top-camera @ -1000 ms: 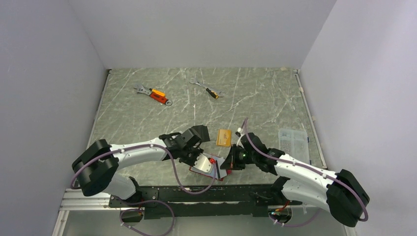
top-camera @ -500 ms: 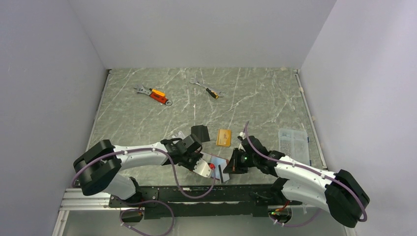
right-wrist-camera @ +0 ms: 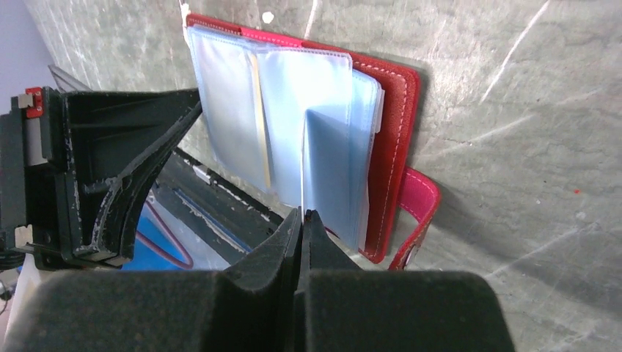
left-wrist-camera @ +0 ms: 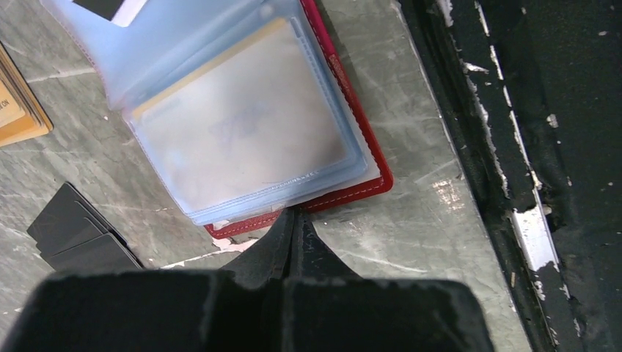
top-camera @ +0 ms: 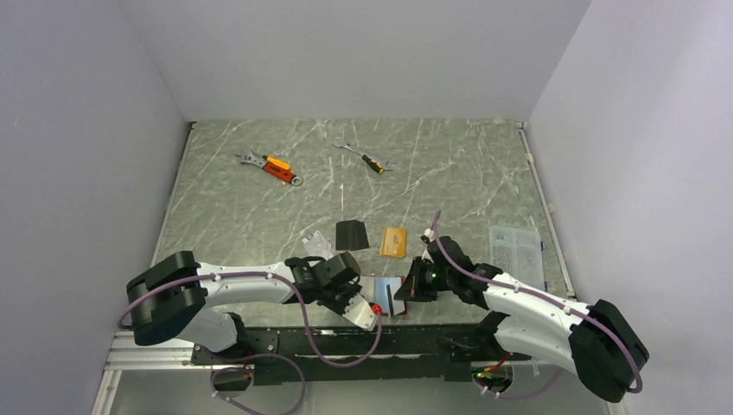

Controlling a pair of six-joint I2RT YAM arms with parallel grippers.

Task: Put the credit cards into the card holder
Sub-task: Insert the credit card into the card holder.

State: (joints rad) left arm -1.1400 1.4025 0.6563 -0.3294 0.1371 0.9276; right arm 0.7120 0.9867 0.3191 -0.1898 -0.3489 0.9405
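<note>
The card holder is covered in red leather-like material with a fine grain and pale stitching. Its pockets are made of frosted, pale blue translucent plastic with a soft sheen. The table is surfaced in grey-green stone-like material, veined white and faintly glossy. The left gripper is moulded in matt black plastic, scuffed pale at its edges. At 11 o'clock a wrench and at 12 o'clock a smaller wrench are seen in bare metal, the first with an orange grip. At 3 o'clock a box of clear plastic is seen.
</note>
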